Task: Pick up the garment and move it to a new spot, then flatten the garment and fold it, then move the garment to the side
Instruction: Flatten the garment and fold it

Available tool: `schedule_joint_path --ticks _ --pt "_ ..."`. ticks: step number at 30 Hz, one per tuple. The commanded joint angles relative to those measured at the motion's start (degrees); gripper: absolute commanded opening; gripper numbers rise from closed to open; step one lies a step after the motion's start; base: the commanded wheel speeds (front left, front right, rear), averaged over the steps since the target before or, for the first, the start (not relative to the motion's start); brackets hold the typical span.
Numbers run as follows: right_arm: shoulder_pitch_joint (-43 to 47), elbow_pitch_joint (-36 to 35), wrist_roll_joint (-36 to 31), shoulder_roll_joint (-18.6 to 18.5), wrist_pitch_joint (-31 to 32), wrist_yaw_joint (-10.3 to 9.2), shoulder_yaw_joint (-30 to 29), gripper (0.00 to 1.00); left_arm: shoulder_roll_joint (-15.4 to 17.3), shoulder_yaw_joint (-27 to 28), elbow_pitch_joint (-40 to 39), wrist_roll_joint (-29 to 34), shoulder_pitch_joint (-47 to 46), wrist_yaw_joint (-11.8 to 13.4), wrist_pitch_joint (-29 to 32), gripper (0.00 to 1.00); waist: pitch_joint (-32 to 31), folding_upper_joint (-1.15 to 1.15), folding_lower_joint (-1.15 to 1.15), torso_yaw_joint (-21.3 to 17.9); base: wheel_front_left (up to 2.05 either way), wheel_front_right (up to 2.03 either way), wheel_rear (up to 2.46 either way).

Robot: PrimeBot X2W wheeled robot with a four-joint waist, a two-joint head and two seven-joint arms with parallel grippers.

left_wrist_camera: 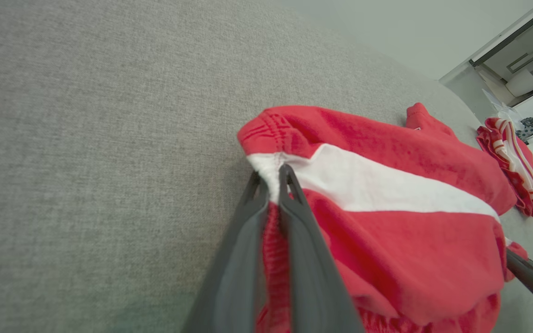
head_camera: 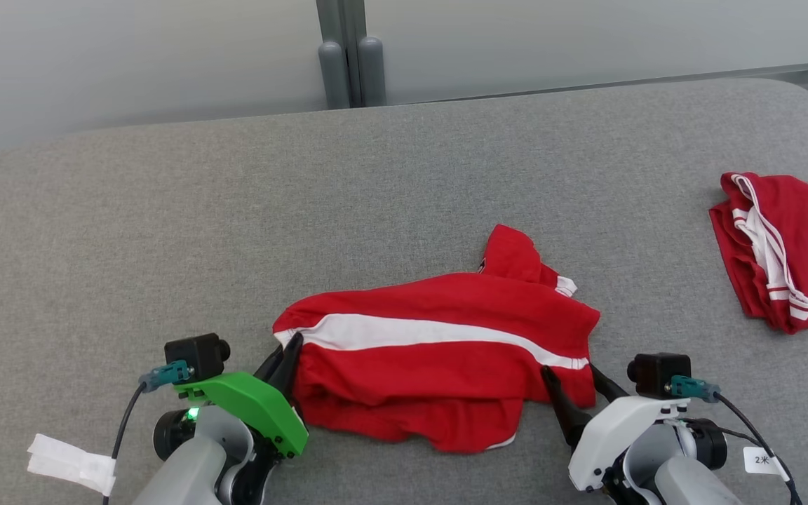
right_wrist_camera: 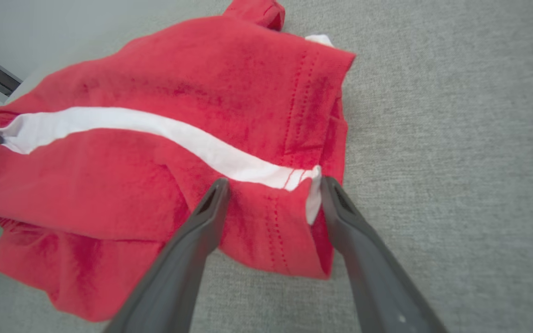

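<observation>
Grey woven upholstery runs from the near edge to a rounded far edge; it looks like a padded bench or sofa top. Nearest, a white paper tag hangs by the L arm and a small white label sits on the R arm's cable.

L gripper is pressed together, pinching the red shorts at the gathered waistband where the white side stripe ends. R gripper is spread, one finger on each side of the stitched hem corner at the stripe's other end, not clamped.

The shorts lie crumpled at centre front betw. both grippers, a loose flap sticking up on the far side. Well apart to the R lies a second red garment w/ white stripes, folded. Behind are a pale wall and two grey posts.

L wrist view adds the pinch close up, plus a blurred, cluttered room corner past the surface. R wrist view adds the hem's double stitching and the fabric betw. the open fingers.
</observation>
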Motion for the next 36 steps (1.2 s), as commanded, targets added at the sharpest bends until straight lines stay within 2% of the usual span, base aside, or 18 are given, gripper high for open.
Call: schedule_joint_path --ticks 1,3,4,5,6,9,16,23,30,32,33,36 --pt "0.7 -0.3 0.2 -0.1 0.4 -0.05 -0.2 1.0 0.5 -0.2 0.3 -0.3 -0.9 -0.2 -0.5 0.0 0.0 0.0 0.0 0.0 0.0 0.0 0.0" --pt "1.0 -0.5 0.7 0.1 0.9 -0.05 -0.4 1.0 0.5 -0.7 0.4 -0.7 -1.1 -0.2 -0.6 0.0 0.0 0.0 0.0 0.0 0.0 0.0 0.0" --pt "0.9 -0.7 0.8 0.1 1.1 -0.05 -0.5 0.97 0.6 -0.9 0.5 -0.9 -1.2 -0.2 -0.7 0.0 0.0 0.0 0.0 0.0 0.0 0.0 0.0" --pt "0.7 -0.8 1.0 0.0 1.5 -0.05 -0.3 0.87 0.6 -1.0 0.6 -1.1 -1.3 -0.2 -0.9 0.0 0.0 0.0 0.0 0.0 0.0 0.0 0.0" --pt "0.4 -0.9 1.0 -0.1 1.8 -0.05 -0.2 0.72 0.7 -1.2 0.6 -1.3 -1.3 -0.2 -1.0 0.0 0.0 0.0 0.0 -0.1 0.0 0.0 0.0" --pt "-1.3 -1.2 0.7 -0.4 2.5 -0.05 0.5 0.0 0.8 -1.7 0.7 -1.8 -1.6 -0.2 -1.2 0.0 0.1 0.0 0.0 -0.1 0.0 0.0 0.0" --pt "-2.7 -3.7 -1.0 -1.0 -1.3 -0.05 -1.3 0.0 1.3 -2.4 -1.0 -2.6 -2.2 -0.2 -4.4 0.0 0.1 0.0 0.0 0.4 0.0 0.0 0.0" --pt "-4.6 -11.6 -4.0 -2.2 -4.9 -0.05 -3.8 0.0 2.3 0.2 -8.1 -3.4 -3.7 -0.2 -7.7 0.0 0.1 0.0 0.0 0.1 0.0 0.0 0.0" --pt "-10.6 -19.6 -3.1 -5.0 -1.3 -0.05 -3.9 0.0 4.1 0.4 -13.0 -3.7 -9.0 -0.2 -7.2 0.0 2.0 0.0 0.0 -1.2 0.0 0.0 0.0" --pt "-14.0 -20.3 -2.9 -6.2 0.2 -0.05 -3.1 0.0 4.6 0.3 -13.3 -4.4 -11.8 -0.2 -6.2 0.0 3.1 0.0 0.0 -1.9 0.0 0.0 0.0" --pt "-16.3 -20.3 -4.8 -8.0 0.9 -0.05 -2.4 0.0 4.9 0.4 -13.6 -5.0 -13.4 -0.2 -5.6 0.0 4.0 0.0 0.0 -2.3 0.0 0.0 0.0" --pt "-22.5 -18.5 -4.3 -8.5 2.0 -0.04 -0.1 0.0 6.0 0.0 -13.5 -5.7 -17.8 -0.2 -3.6 0.0 6.5 0.0 0.0 -3.7 0.0 0.0 0.0"
